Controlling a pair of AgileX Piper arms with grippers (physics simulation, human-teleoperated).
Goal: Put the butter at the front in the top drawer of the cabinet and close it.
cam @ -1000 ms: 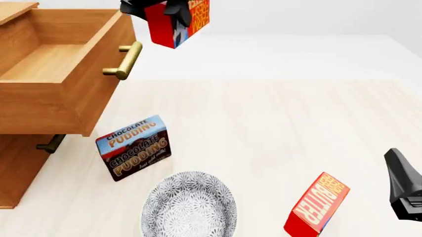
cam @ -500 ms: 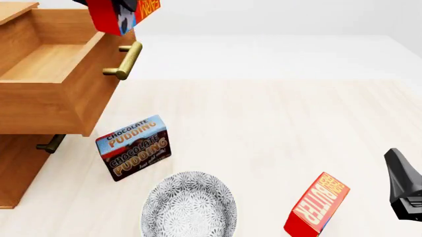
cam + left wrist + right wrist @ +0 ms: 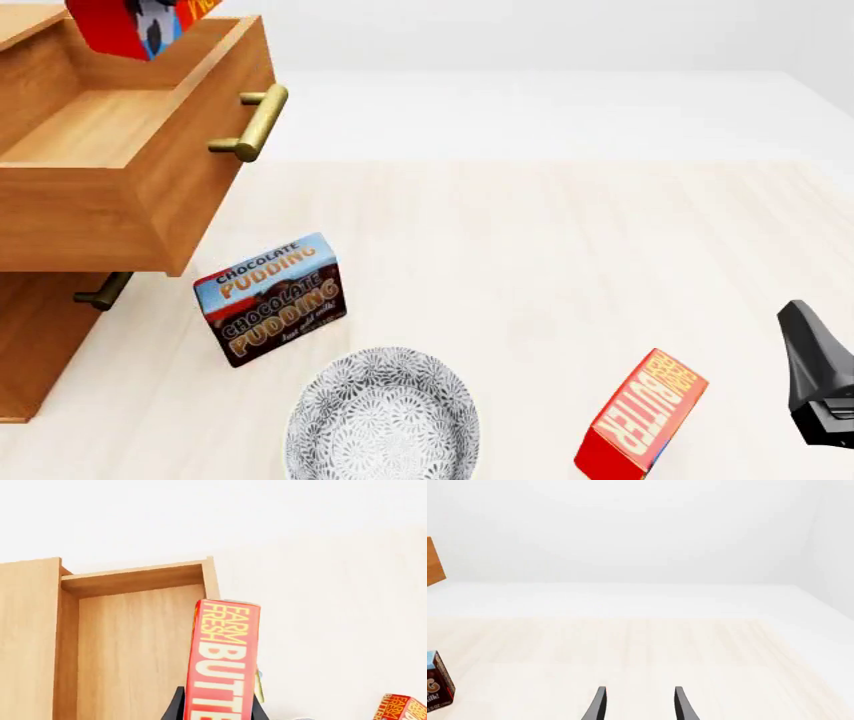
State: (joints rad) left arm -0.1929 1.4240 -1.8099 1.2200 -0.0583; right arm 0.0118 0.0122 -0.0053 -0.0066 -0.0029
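My left gripper (image 3: pixel 217 714) is shut on a red butter carton (image 3: pixel 222 660) and holds it upright in the air over the open top drawer (image 3: pixel 133 577). In the front view this carton (image 3: pixel 138 24) hangs at the top left above the drawer's inside (image 3: pixel 200 170), and the gripper's dark fingertips show on it at the top edge. A second identical butter carton (image 3: pixel 645 412) stands on the table at the front right. My right gripper (image 3: pixel 639 701) is open and empty, low at the right edge (image 3: pixel 817 385).
The cabinet (image 3: pixel 34 340) fills the left side, its drawer's brass handle (image 3: pixel 254 122) sticking out and the lower drawer's handle (image 3: pixel 100 292) beneath. A Chocolate Pudding box (image 3: pixel 271 298) and a patterned bowl (image 3: pixel 383 415) stand in front of it.
My left gripper has carried the butter carton leftward, from beyond the drawer handle to above the open drawer. The right arm has not moved.
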